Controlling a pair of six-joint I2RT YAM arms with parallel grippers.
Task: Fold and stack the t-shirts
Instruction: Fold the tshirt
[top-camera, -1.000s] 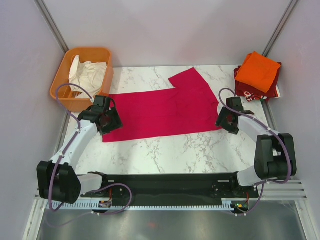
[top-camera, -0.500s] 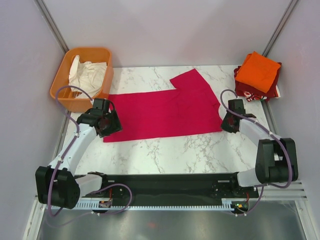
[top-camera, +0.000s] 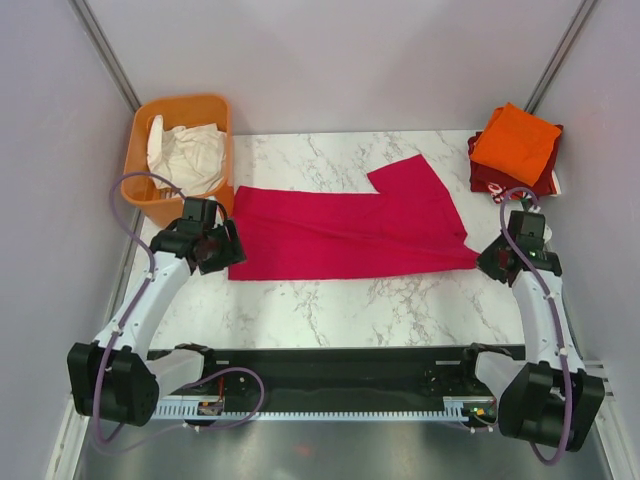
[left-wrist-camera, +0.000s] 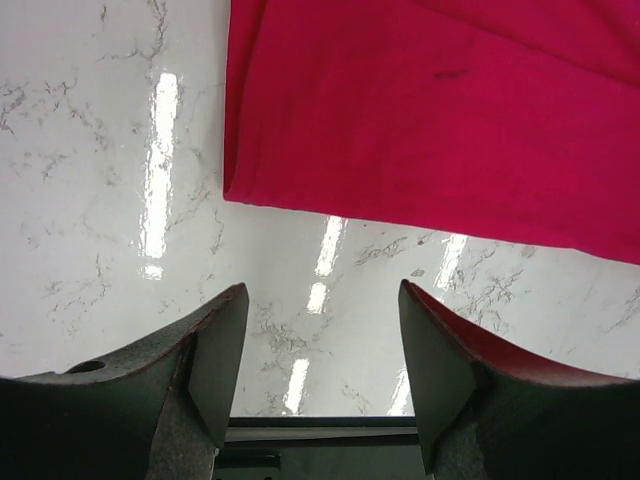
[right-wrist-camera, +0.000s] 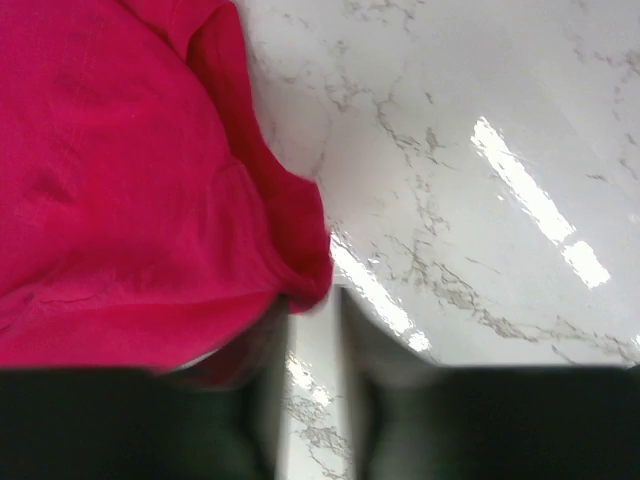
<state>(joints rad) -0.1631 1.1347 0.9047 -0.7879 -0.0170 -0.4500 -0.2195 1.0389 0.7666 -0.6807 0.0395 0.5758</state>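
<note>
The magenta-pink t-shirt (top-camera: 350, 225) lies spread across the marble table, one sleeve pointing to the back right. My right gripper (top-camera: 490, 262) is shut on its near right corner, and in the right wrist view the fabric (right-wrist-camera: 120, 180) bunches at the blurred fingertips of the right gripper (right-wrist-camera: 312, 300). My left gripper (top-camera: 215, 248) stands open just left of the shirt's left edge (left-wrist-camera: 430, 110). Only bare marble lies between the fingers of the left gripper (left-wrist-camera: 322, 330). The bright orange t-shirt (top-camera: 515, 140) sits folded on the dark red one (top-camera: 500, 180) at the back right corner.
An orange plastic basket (top-camera: 185, 102) holding white cloth (top-camera: 185, 155) stands at the back left, close behind my left gripper. Bare marble table (top-camera: 400, 300) runs between the shirt and the arm bases. Grey walls enclose three sides.
My right gripper closed on the shirt's right corner and moved right, dragging the shirt that way. The left edge slid away from the left gripper. The basket turned slightly.
</note>
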